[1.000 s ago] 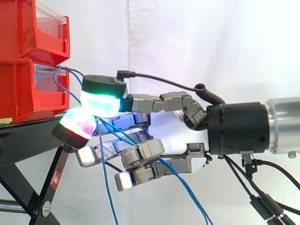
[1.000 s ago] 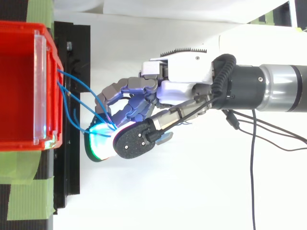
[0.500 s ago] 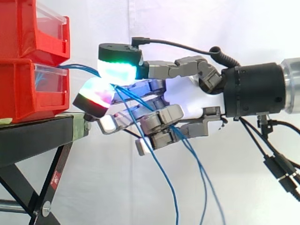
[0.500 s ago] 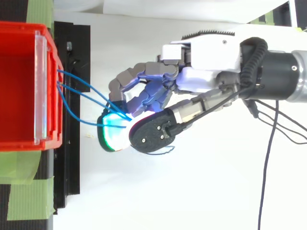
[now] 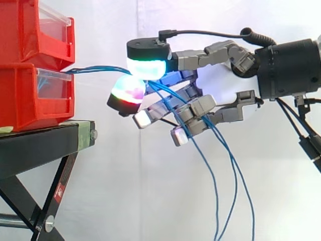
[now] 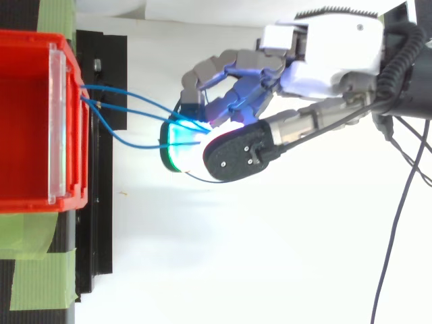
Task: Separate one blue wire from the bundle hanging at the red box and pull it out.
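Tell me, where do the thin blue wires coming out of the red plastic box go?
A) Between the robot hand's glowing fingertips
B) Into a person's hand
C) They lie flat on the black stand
A: the thin blue wires stretch from the red plastic box across the gap to the hand, which pinches them between its glowing fingertips; past the pinch they hang down.

Bright, even light; faint soft shadows

I see 3 blue wires (image 6: 128, 111) running from the red box (image 6: 27, 121) at 9 o'clock toward the middle, where my hand (image 6: 331, 50) pinches them between glowing fingertips (image 6: 177, 145).
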Robot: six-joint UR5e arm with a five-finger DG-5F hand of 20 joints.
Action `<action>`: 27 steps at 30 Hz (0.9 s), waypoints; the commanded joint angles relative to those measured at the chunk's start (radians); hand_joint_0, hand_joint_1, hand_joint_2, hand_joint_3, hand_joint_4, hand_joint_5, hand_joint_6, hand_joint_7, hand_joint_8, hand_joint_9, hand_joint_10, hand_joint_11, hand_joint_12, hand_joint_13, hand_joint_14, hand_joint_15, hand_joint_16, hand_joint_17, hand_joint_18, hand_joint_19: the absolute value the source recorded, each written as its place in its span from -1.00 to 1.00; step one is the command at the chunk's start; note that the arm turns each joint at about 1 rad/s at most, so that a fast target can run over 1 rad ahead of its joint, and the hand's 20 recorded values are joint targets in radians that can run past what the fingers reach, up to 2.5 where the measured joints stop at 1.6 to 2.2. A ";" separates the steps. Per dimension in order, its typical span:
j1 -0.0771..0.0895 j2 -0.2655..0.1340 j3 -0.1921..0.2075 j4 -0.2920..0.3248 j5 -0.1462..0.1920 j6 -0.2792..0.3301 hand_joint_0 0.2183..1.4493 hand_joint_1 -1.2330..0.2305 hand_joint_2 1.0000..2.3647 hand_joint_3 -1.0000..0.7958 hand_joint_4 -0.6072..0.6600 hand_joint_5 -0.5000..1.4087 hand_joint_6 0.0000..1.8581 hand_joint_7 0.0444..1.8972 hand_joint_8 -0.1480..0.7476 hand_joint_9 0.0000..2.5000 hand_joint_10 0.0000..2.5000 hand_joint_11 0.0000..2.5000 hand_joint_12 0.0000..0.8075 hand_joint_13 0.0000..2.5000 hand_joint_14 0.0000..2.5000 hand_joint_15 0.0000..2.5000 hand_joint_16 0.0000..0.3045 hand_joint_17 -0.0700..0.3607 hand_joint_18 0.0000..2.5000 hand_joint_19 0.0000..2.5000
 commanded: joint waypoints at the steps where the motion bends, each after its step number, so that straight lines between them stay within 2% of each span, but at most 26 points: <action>1: 0.000 0.014 0.001 -0.019 0.023 -0.036 -0.30 -0.12 -0.97 -0.19 0.31 -0.67 -0.18 0.06 -0.02 -0.36 -0.99 -0.17 -0.22 -0.18 -0.31 0.26 -0.67 -0.15 -0.36 -0.11; 10: 0.001 0.027 0.000 -0.025 0.031 -0.067 -0.30 -0.14 -0.97 -0.19 0.32 -0.67 -0.18 0.05 -0.02 -0.36 -0.99 -0.17 -0.21 -0.18 -0.33 0.27 -0.67 -0.15 -0.36 -0.11; 17: 0.004 0.036 0.001 -0.025 0.046 -0.113 -0.30 -0.16 -0.97 -0.18 0.33 -0.67 -0.18 0.06 -0.03 -0.36 -0.99 -0.17 -0.20 -0.18 -0.33 0.28 -0.67 -0.14 -0.37 -0.11; 27: 0.006 0.036 0.000 -0.022 0.046 -0.139 -0.31 -0.31 -0.97 -0.20 0.33 -0.68 -0.15 0.04 -0.02 -0.37 -0.99 -0.17 -0.19 -0.19 -0.33 0.27 -0.66 -0.14 -0.38 -0.12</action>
